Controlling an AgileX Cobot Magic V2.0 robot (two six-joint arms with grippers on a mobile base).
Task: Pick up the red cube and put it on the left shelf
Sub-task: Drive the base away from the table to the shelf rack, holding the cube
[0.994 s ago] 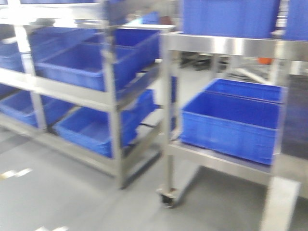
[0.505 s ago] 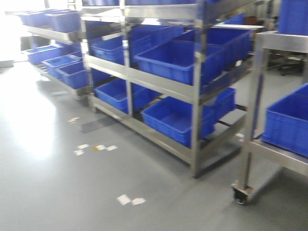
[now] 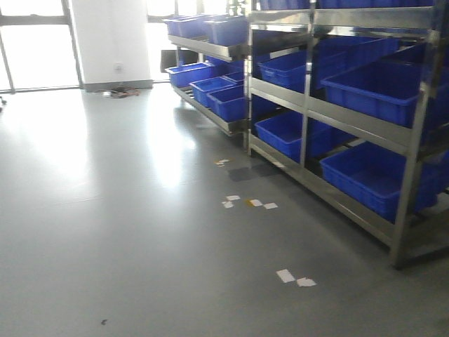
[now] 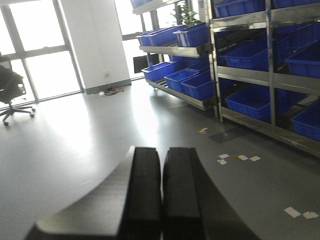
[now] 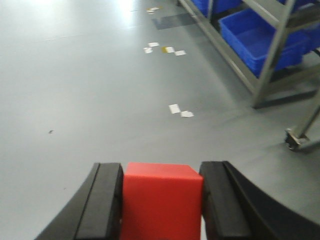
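Note:
My right gripper (image 5: 161, 169) is shut on the red cube (image 5: 162, 202), its black fingers (image 5: 106, 200) pressed on both sides, held above the grey floor. My left gripper (image 4: 161, 151) is shut and empty, its pads together. Stainless-steel racks of several tiers holding blue bins stand along the right: a near one (image 3: 365, 123) and a farther one (image 3: 210, 48). They also show in the left wrist view (image 4: 270, 80), and the near rack's corner post shows in the right wrist view (image 5: 270, 65). I cannot tell which rack is the left shelf. Neither gripper shows in the front view.
Open grey floor (image 3: 105, 210) spreads left and ahead, with paper scraps (image 3: 249, 203) and more scraps (image 3: 295, 279). A caster wheel of another rack (image 5: 296, 139) is at the right. An office chair (image 4: 12, 95) stands by the windows at far left.
The front view has swung to the left: the racks slid toward the right edge, the rack on casters left the view, and open floor and windows came in.

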